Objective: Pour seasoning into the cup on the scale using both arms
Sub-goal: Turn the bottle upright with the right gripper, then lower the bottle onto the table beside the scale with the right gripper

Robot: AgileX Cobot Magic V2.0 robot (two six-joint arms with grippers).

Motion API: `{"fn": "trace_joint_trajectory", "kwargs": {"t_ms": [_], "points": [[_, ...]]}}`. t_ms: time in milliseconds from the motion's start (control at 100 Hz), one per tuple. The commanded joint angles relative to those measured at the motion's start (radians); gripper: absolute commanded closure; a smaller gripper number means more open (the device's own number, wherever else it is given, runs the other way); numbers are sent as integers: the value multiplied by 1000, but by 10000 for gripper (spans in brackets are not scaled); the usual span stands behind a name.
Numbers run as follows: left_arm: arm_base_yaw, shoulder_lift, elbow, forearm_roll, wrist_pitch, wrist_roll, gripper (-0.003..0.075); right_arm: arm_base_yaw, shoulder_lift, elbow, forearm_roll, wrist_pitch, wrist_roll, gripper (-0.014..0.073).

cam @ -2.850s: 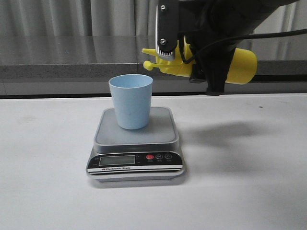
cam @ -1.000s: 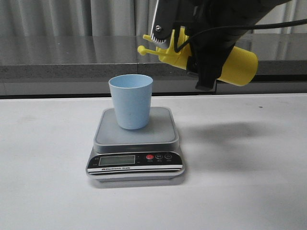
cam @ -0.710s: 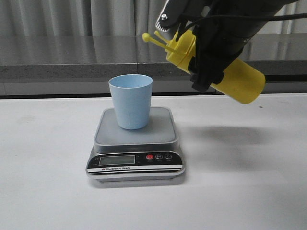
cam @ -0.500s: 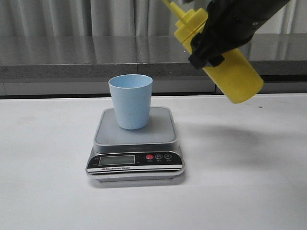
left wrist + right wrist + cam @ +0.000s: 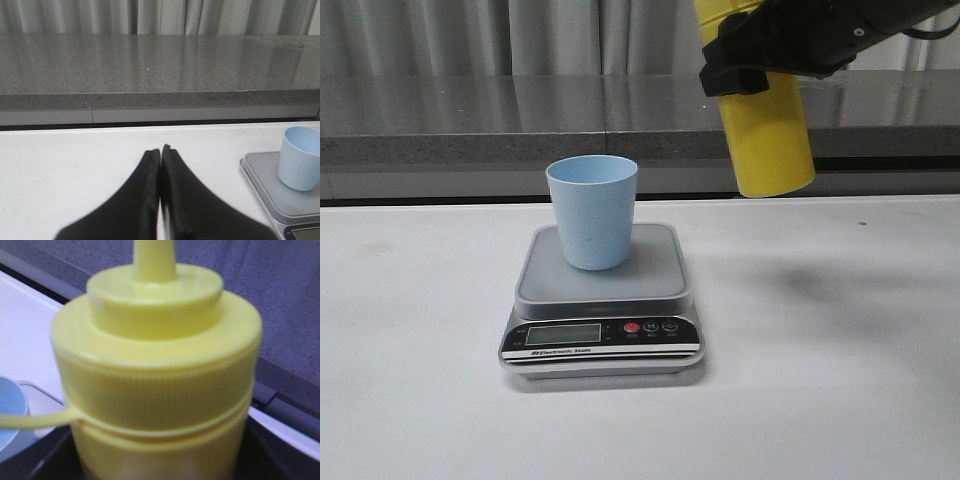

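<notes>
The light blue cup stands upright on the grey platform of the scale, also seen as the cup on the scale in the left wrist view. My right gripper is shut on the yellow seasoning bottle, held nearly upright in the air to the right of the cup and above the table. Its cap end is cut off by the top of the front view. The right wrist view is filled by the bottle, nozzle up. My left gripper is shut and empty, left of the scale.
A grey stone ledge with curtains behind runs along the back of the white table. The scale's black panel with its red button faces the front edge.
The right arm has swung the bottle from lying sideways with its nozzle toward the cup to nearly upright, and raised it. Cup and scale have not moved.
</notes>
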Motion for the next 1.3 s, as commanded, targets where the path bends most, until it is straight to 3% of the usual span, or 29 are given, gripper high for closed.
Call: {"fn": "trace_joint_trajectory", "kwargs": {"t_ms": [0,190,460,840,1290], "points": [[-1,10,-27,-13,-71,-8,740,-11,-50,20,128,-184,-111,454],[-1,10,-27,-13,-71,-8,740,-17,-44,132,303,-379,-201,454],[-1,10,-27,-13,-71,-8,740,-17,23,236,345,-619,-204,454],[-1,10,-27,-13,-71,-8,740,-17,161,242,343,-753,-196,454],[-1,10,-27,-13,-71,-8,740,-17,245,242,335,-787,-148,452]]}}
